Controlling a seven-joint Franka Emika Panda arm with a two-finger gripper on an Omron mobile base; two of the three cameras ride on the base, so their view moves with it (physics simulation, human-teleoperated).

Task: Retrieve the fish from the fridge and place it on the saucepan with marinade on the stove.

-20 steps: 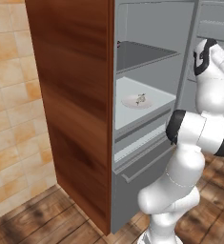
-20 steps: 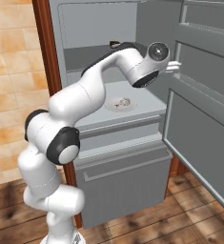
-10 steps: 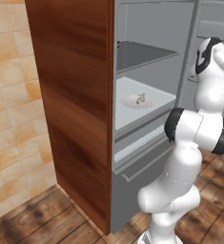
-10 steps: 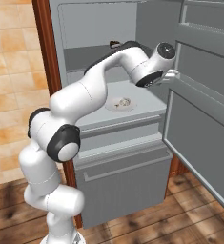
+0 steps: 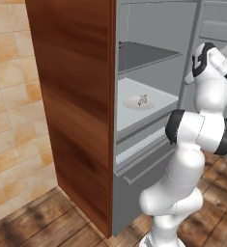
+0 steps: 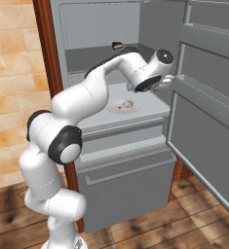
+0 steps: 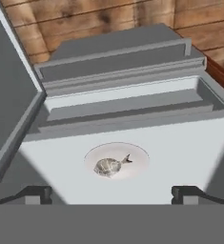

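Fridge (image 6: 121,185) comes first as the largest thing: one tall grey unit with a brown wood side panel, its door swung open to the robot's right and its bottom drawer shut. Inside it, one white shelf (image 5: 158,99) carries one pale round plate (image 7: 132,155), and on that plate lies one fish (image 7: 108,167), small, greyish-brown and dark-marked. One small dark object sits further back on the upper shelf, too small to identify.

In front of the shelf and higher than it, still outside the fridge, hangs the single gripper (image 7: 111,193), looking down on the plate, its two fingertips (image 7: 37,193) spread wide apart with nothing between them. In the hand view the fish sits just ahead of the gap between the tips and close to its centre line. Its long axis runs roughly across that view, tail up to the right, so it lies more or less along the line joining the tips. By my reading, the coming descent may call for a turn of the wrist so the jaws close across the slim body, not end to end.
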